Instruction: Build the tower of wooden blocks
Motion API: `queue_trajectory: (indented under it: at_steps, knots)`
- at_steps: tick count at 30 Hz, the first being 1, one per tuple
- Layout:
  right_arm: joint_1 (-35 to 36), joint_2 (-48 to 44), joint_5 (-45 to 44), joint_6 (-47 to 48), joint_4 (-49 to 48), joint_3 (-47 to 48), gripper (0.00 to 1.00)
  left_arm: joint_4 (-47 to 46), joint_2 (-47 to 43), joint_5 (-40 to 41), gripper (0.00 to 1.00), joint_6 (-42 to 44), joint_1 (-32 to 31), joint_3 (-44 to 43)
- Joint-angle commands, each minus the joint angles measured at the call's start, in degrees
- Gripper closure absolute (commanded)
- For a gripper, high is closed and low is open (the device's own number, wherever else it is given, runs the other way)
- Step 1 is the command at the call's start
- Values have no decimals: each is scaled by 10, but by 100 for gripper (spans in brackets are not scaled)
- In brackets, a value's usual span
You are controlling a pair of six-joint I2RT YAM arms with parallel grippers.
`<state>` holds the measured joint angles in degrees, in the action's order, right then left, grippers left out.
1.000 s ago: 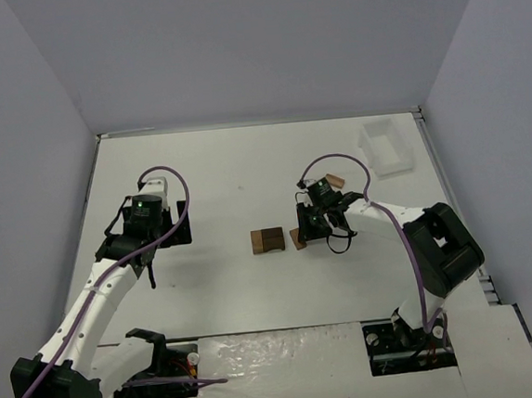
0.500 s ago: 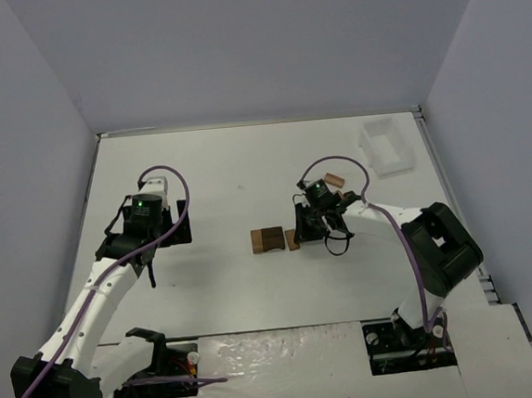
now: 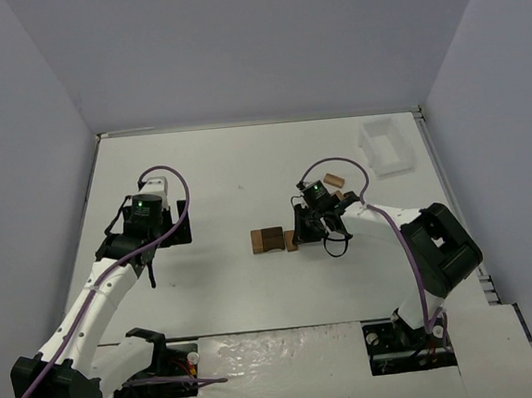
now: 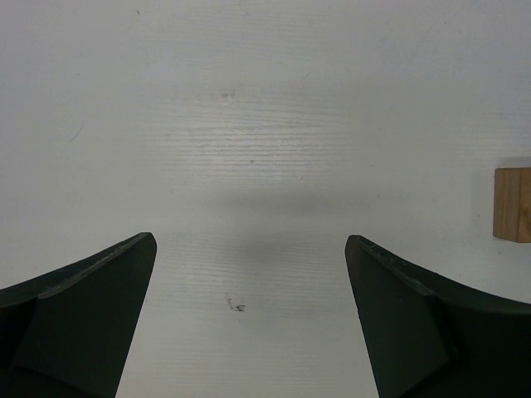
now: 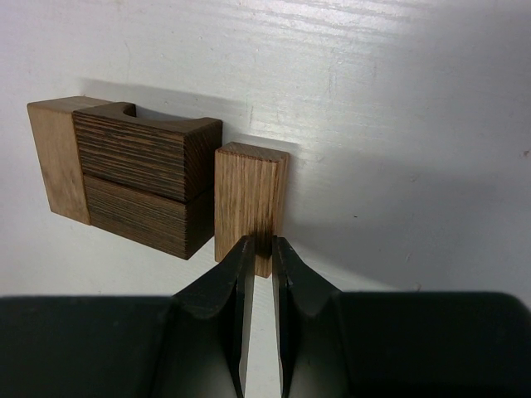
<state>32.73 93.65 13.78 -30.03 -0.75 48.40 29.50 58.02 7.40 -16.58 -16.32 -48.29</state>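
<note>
Tan block [image 5: 251,186] stood between the wood block tower [image 5: 137,178] and the right gripper [image 5: 262,242], jaws shut; left gripper [image 4: 250,239] jaws wide, empty; white tray [image 3: 371,143] well apart.

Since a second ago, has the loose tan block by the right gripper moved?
Yes. The loose tan block has slid left toward the wood block tower, which stayed put; the gap between them has nearly closed.

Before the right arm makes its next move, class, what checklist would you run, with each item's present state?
1. Right gripper shut, for pushing: ok.
2. Its tips line up with the block: ok.
3. Block beside the stack: ok.
4. Block flush against stack: cannot tell.
5. Left gripper open, away from stack: ok.
6. Spare blocks lie on the table: ok.
</note>
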Motion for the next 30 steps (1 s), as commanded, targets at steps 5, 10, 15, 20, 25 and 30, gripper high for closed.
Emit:
queue_trajectory:
  at_steps: [5, 10, 15, 20, 25, 30]
  knots:
    - [6, 10, -25, -9, -14, 12, 89, -25, 0, 5, 3, 8, 3, -18]
    - [6, 16, -29, -8, -15, 18, 89, -25, 1, 5, 3, 8, 3, -18]
    - [6, 20, -32, -12, -15, 23, 89, -25, 1, 5, 3, 9, 3, -18]
    - [6, 18, -34, -19, -16, 22, 90, -26, 1, 5, 3, 9, 3, -18]
    - [6, 13, -35, -23, -16, 19, 90, -25, 1, 5, 3, 9, 3, -18]
    - [7, 8, -31, -28, -16, 15, 90, -25, 1, 4, 3, 9, 3, -18]
